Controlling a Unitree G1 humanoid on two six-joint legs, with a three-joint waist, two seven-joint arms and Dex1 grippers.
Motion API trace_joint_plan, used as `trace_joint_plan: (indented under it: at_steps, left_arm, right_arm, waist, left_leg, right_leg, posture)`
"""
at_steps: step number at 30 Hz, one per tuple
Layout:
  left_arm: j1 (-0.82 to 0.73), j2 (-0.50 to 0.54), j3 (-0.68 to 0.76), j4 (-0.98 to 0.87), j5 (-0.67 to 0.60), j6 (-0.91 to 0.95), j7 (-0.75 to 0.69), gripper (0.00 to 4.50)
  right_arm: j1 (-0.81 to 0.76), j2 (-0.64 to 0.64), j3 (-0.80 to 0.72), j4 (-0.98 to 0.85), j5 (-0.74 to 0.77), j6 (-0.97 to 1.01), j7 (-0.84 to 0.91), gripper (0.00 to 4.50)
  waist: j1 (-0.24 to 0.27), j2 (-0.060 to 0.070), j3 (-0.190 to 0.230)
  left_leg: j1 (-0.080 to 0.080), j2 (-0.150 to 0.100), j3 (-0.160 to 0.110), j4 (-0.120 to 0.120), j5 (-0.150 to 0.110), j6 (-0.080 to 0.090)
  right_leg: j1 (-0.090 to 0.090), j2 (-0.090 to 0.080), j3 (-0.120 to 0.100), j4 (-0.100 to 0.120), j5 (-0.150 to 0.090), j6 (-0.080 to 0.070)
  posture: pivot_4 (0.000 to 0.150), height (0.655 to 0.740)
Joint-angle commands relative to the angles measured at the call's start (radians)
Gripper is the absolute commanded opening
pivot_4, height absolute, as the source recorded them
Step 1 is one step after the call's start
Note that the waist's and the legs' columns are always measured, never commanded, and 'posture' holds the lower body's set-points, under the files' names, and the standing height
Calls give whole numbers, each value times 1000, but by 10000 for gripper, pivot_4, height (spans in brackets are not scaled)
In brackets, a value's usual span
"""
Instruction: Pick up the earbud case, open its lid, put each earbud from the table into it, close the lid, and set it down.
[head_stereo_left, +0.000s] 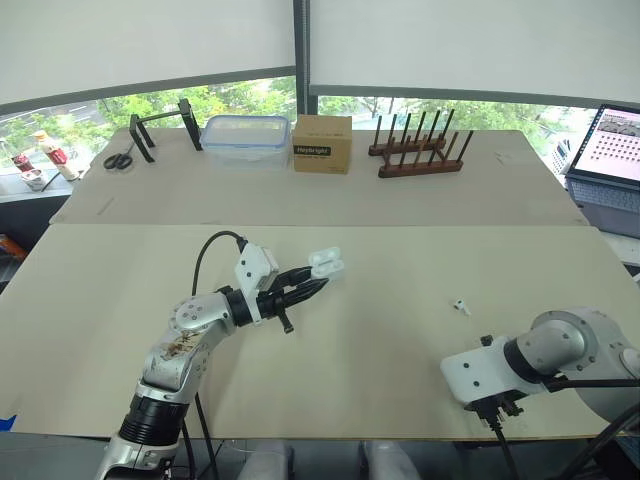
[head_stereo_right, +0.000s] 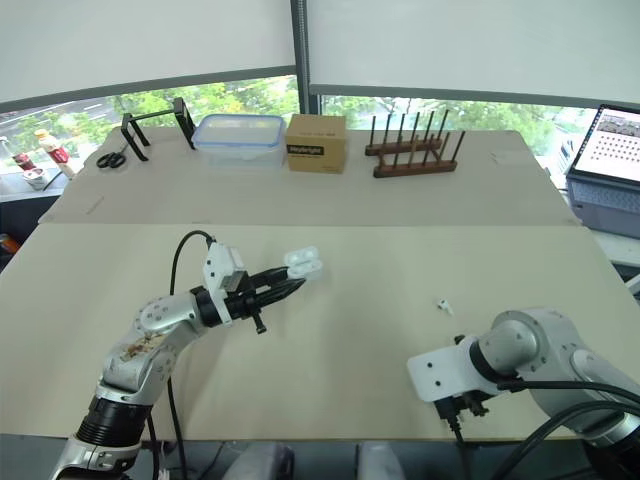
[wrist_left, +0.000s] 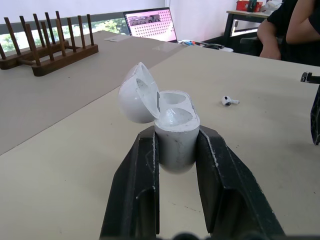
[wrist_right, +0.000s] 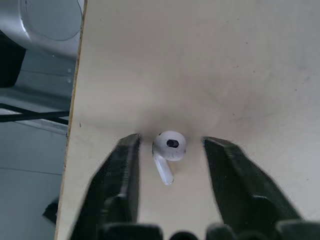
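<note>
My left gripper (head_stereo_left: 318, 276) is shut on the white earbud case (head_stereo_left: 327, 263) and holds it above the middle of the table. In the left wrist view the case body (wrist_left: 174, 137) sits between the two black fingers, with its lid (wrist_left: 135, 94) swung open. One white earbud (head_stereo_left: 461, 306) lies on the table to the right of the case. My right gripper (wrist_right: 170, 150) points down near the table's front edge, open, with a second earbud (wrist_right: 169, 146) lying on the table between its fingers (wrist_right: 122, 170), apart from both.
At the back stand two wooden peg racks (head_stereo_left: 420, 150), a cardboard box (head_stereo_left: 322, 143), a clear plastic container (head_stereo_left: 246, 138), a black stand (head_stereo_left: 160, 125) and scissors (head_stereo_left: 118, 160). A laptop (head_stereo_left: 615, 150) sits at the far right. A person's arm (wrist_left: 295, 30) shows beyond the table.
</note>
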Motion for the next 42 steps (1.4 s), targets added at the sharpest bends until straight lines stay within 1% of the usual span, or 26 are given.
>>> trace_joint_plan:
  at_steps: [1, 2, 9, 11, 14, 17, 20, 22, 25, 27, 29, 30, 33, 36, 42]
  left_arm:
    - [-10, 1, 5, -21, -11, -2, 1, 5167]
    - [-10, 1, 5, -21, -11, -2, 1, 5167]
    - [-12, 2, 5, -17, -10, -3, -2, 5167]
    - [-15, 0, 5, -13, -9, -5, -1, 5167]
    - [-26, -8, 8, -3, -11, -12, 2, 5167]
    - [-48, -22, 17, 11, -13, -22, 12, 5167]
    - [-82, -38, 26, 45, 4, -46, 31, 5167]
    - [-106, -49, 31, 64, 12, -63, 44, 5167]
    - [-131, -64, 35, 85, 14, -82, 58, 5167]
    - [-144, -75, 35, 91, 17, -87, 68, 5167]
    - [-152, -82, 34, 88, 19, -88, 79, 5167]
    - [-156, -86, 34, 89, 19, -87, 82, 5167]
    - [-164, -92, 32, 84, 19, -82, 90, 5167]
    - [-173, -96, 29, 87, 19, -79, 94, 5167]
    - [-185, -89, 39, 82, 10, -66, 93, 5167]
  right_arm:
    - [8, 4, -12, -12, -10, 6, -15, 5122]
    - [8, 5, -14, -13, -10, 9, -16, 3482]
    - [-10, 15, -34, -17, 11, 20, -18, 3503]
    - [-37, 26, -56, -19, 41, 40, -12, 3503]
    - [-136, 89, -87, -17, 112, 143, -17, 3503]
    - [-272, 187, -125, -15, 217, 344, -44, 3503]
    - [-419, 346, -207, 17, 365, 625, -122, 3503]
    - [-475, 478, -286, 25, 434, 780, -216, 3503]
    - [-541, 713, -418, 22, 516, 954, -366, 3503]
    - [-577, 923, -519, 21, 542, 1022, -500, 3503]
    - [-585, 1101, -587, 17, 544, 1032, -629, 3503]
    - [-582, 1168, -607, 16, 543, 1024, -683, 3503]
    - [-544, 1326, -626, 29, 532, 941, -827, 3503]
    - [-512, 1402, -604, 54, 536, 844, -915, 3503]
    - [-460, 1376, -535, 101, 563, 688, -995, 3503]
  waist:
    - [-2, 0, 0]
    - [-4, 0, 0]
    - [-5, 0, 0]
    - [-6, 0, 0]
    - [-7, 0, 0]
    - [-6, 0, 0]
    - [-4, 0, 0]
    - [-1, 0, 0]
    - [2, 0, 0]
    - [1, 0, 0]
    - [-5, 1, -1]
    - [-5, 1, -1]
    - [-6, 1, -1]
    - [-7, 1, -1]
    - [-25, 1, -1]
  left_leg:
    - [0, 0, 0, 0, 0, 0]
    - [0, 0, 0, 0, 0, 0]
    - [0, 0, 0, 0, 0, 0]
    - [0, 0, 0, 0, 0, 0]
    - [0, 0, 0, 0, 0, 0]
    - [0, 0, -1, 0, 0, 0]
    - [-1, 0, -2, 0, 0, 0]
    - [-1, 0, -4, 0, 0, 0]
    - [-3, 0, -8, 0, 0, 0]
    - [-4, -1, -9, 1, 0, -1]
    - [-4, -1, -10, 1, 1, -1]
    - [-4, -1, -10, 1, 1, -1]
    - [-4, -3, -12, 1, 1, -2]
    - [-5, -5, -13, 1, 1, -3]
    - [-3, -4, -14, -2, 2, -4]
  right_leg:
    - [0, 0, 0, 0, 0, 0]
    - [0, 0, 0, 0, 0, 0]
    - [0, 0, 0, 0, 0, 0]
    - [0, 0, 0, 0, 0, 0]
    - [0, 0, 0, 0, 0, 0]
    - [-1, 0, 0, 0, 0, 0]
    - [-1, 0, 0, 0, 0, 0]
    - [-1, 0, 0, 1, 0, 0]
    - [-3, 0, -1, 1, 0, -1]
    - [-5, -1, 0, 2, 1, -1]
    - [-6, -1, 0, 4, 1, -1]
    - [-7, -1, 0, 10, 1, -1]
    - [-9, -1, -1, 15, 1, -1]
    - [-9, -3, -1, 15, 1, -1]
    - [-9, -2, -1, 15, 1, -1]
  posture:
    - [1500, 7400]
    - [1500, 7400]
    - [1500, 7400]
    - [1500, 7400]
    - [1500, 7400]
    - [1500, 7400]
    - [1500, 7400]
    - [1500, 7400]
    - [1500, 7400]
    - [1500, 7400]
    - [1500, 7400]
    - [1500, 7400]
    - [1500, 7400]
    - [1500, 7400]
    - [1500, 7400]
